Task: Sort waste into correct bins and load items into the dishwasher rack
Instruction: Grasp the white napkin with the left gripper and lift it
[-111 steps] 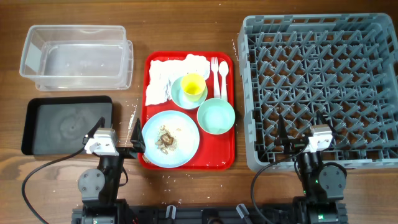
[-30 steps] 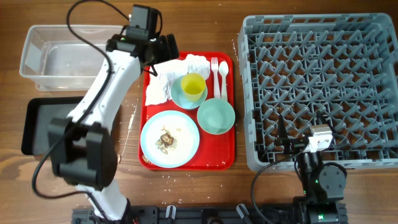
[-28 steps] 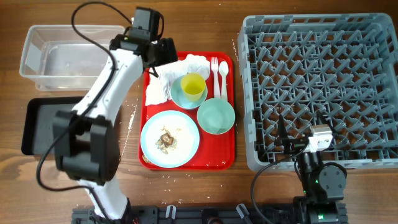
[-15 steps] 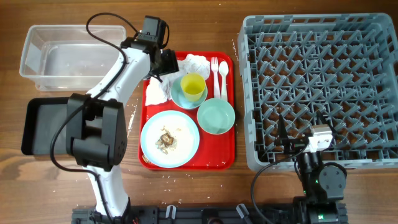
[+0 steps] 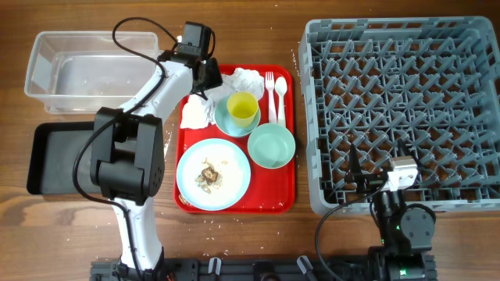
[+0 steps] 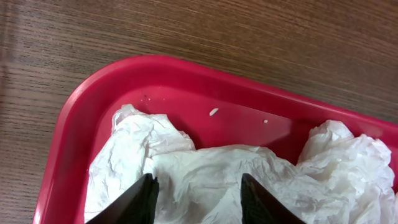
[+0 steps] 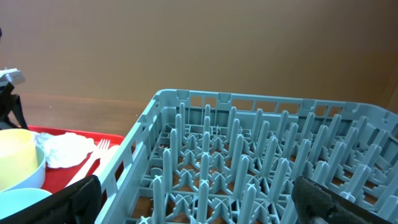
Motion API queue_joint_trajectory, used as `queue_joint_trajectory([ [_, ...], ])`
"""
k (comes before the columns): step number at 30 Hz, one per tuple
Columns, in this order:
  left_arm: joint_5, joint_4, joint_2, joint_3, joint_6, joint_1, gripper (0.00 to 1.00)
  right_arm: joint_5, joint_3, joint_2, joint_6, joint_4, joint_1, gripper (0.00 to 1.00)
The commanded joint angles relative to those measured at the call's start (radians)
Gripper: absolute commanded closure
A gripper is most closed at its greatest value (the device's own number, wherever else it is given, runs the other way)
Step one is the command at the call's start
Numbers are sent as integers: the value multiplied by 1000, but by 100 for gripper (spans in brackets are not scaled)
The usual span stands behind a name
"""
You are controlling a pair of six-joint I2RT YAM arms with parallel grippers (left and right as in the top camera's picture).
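No legible text, label, brand, number or sign in any view. Surfaces checked: dishwasher rack, clear tub, black tray, red serving tray. All are plain, with no lettering that can be made out.

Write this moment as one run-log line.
left tool: closing on napkin on red tray | right tool: open, at rack edge

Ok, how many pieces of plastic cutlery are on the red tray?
2. A white fork and a white spoon lie side by side near the far right corner of the red tray, the fork nearer the napkins. The napkins could hide more.
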State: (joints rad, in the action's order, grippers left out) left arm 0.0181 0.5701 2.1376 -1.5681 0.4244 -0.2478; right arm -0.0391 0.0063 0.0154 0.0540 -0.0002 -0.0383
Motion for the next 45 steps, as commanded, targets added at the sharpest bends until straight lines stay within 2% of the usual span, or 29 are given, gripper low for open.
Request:
queue_joint_trajectory([
  [1,17,17,19,-6,6,-5,54,17,-1,-8,10,4,3,0],
  [3,17,25,19,-6,6,-5,46,17,-1,-8,9,4,3,0],
  [10,16,36,53,-6,11,-5,47,17,-1,-8,10,4,3,0],
  [11,17,36,61,-6,10,-5,49,17,-1,-8,10,4,3,0],
  [12,17,39,63,-6,10,-5,59,17,-1,-8,9,4,3,0],
  [13,17,39,60,-7,10,-5,64,17,-1,-8,10,4,3,0],
  [16,17,35,39,-7,10,-5,64,17,-1,-8,10,4,3,0],
  [17,17,38,23,-7,10,-5,66,17,-1,-8,9,4,3,0],
  [18,16,41,3,-7,10,-5,74,17,-1,-8,10,4,3,0],
  [20,16,48,-34,-7,11,-6,79,17,-1,-8,10,4,3,0],
  [30,16,127,-132,-7,29,-6,84,17,-1,-8,10,4,3,0],
  [34,-8,142,-148,-7,30,-6,94,17,-1,-8,10,4,3,0],
  [36,-30,144,-158,-7,30,-6,96,17,-1,-8,10,4,3,0],
  [45,-35,156,-345,-7,82,-5,96,17,-1,-8,10,4,3,0],
])
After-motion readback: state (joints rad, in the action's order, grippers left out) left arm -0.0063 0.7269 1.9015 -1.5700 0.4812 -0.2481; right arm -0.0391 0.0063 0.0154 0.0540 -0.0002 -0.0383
